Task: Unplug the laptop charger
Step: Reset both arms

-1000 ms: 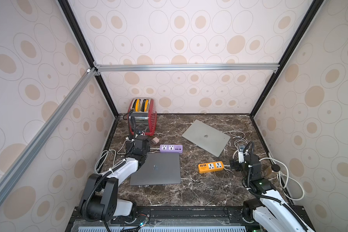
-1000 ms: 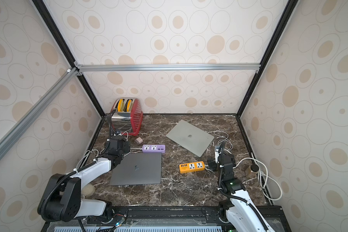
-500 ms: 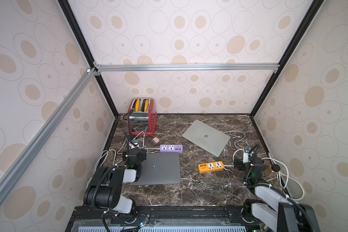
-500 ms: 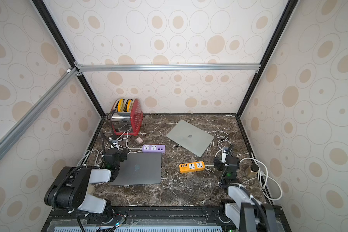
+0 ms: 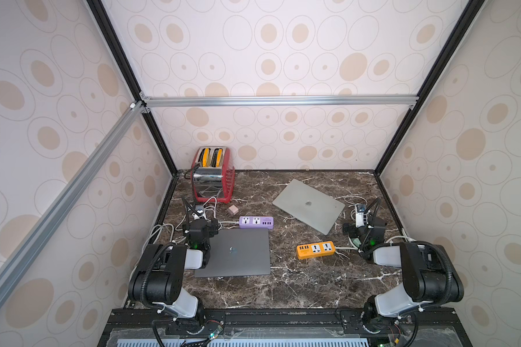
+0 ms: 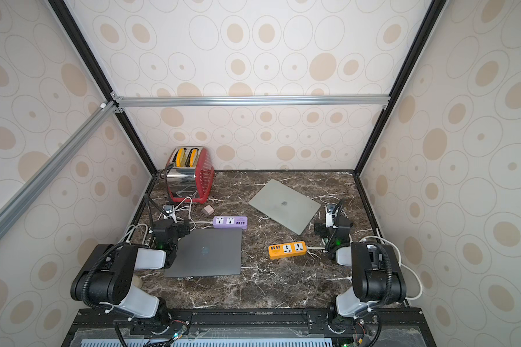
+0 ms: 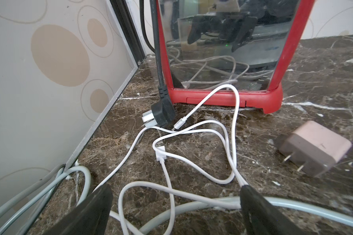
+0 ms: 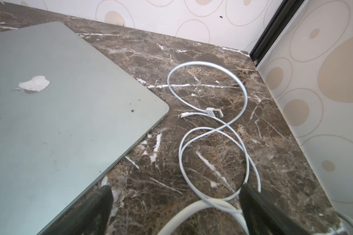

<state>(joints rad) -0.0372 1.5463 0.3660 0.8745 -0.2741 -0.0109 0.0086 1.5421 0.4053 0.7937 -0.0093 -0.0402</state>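
Two closed laptops (image 5: 235,252) (image 5: 309,205), two power strips (image 5: 256,222) (image 5: 315,249), just one red toaster (image 5: 212,177), and one lone pink plug adapter (image 5: 232,210).

A dark marble table (image 5: 298,285) carries a red toaster (image 5: 212,177) in its far left corner, a pink plug block (image 5: 232,210) near it, a purple power strip (image 5: 256,222) just beside a closed dark grey laptop (image 5: 238,252), an orange power strip (image 5: 315,249), a closed silver laptop (image 5: 309,205), and loose white cables (image 7: 192,132) along both sides

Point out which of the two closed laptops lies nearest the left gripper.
The dark grey laptop, at the front: its corner lies right beside the left gripper. The silver laptop sits farther back, well away from it.
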